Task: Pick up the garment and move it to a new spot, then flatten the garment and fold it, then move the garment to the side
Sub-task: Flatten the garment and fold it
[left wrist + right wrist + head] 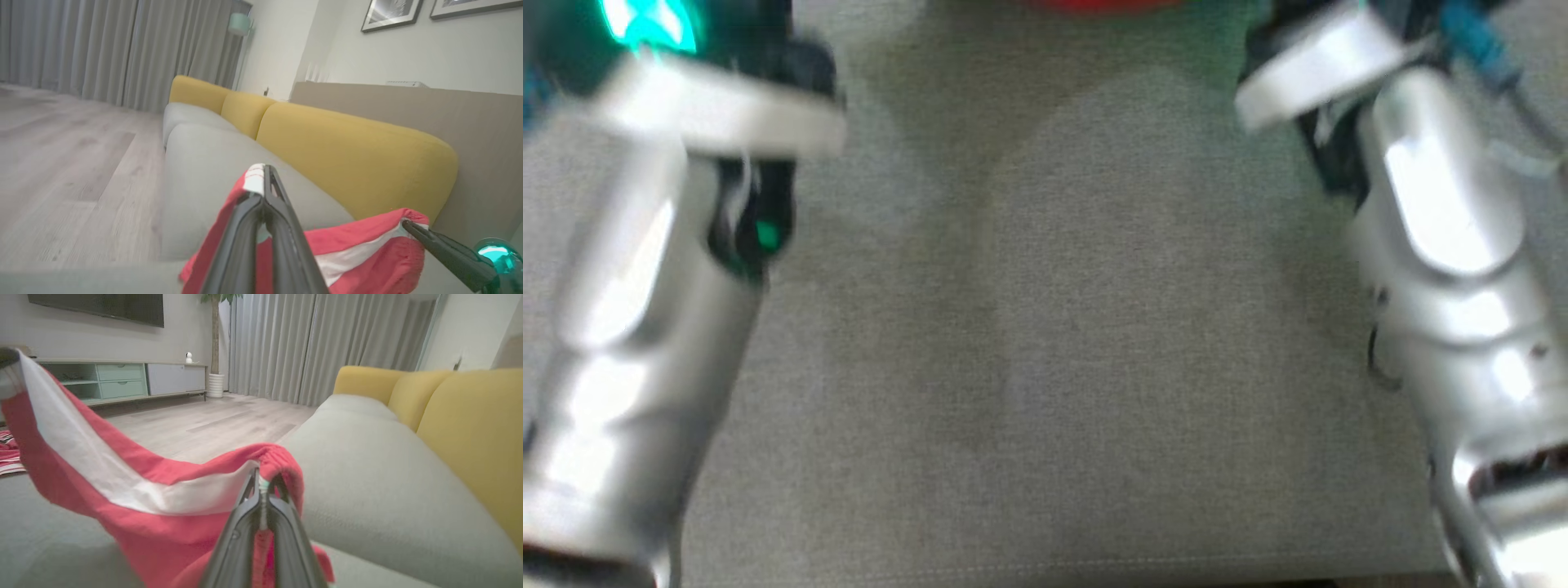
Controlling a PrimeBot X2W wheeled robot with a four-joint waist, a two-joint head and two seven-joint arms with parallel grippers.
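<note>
Garment (163,522) strung upper-left to centre, sagging; left end effector (264,171) and right end effector (261,477) each pinch its edge. Head view: blurred sofa (1054,327).

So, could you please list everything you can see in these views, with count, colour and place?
garment: one, red with a white stripe, hanging between both grippers over the sofa seat.
sofa: one, grey seat, yellow back cushions, beneath the garment.
curtains: grey, beyond the sofa's far end.
floor: pale wood, beside the sofa.
framed pictures: two, dark frames, on the wall above the sofa.
cabinet: one, pale green and grey, across the floor.
potted plant: one, white pot, beside the curtains.
left gripper: one, dark, shut on the garment.
right gripper: one, dark, shut on the garment.
</note>
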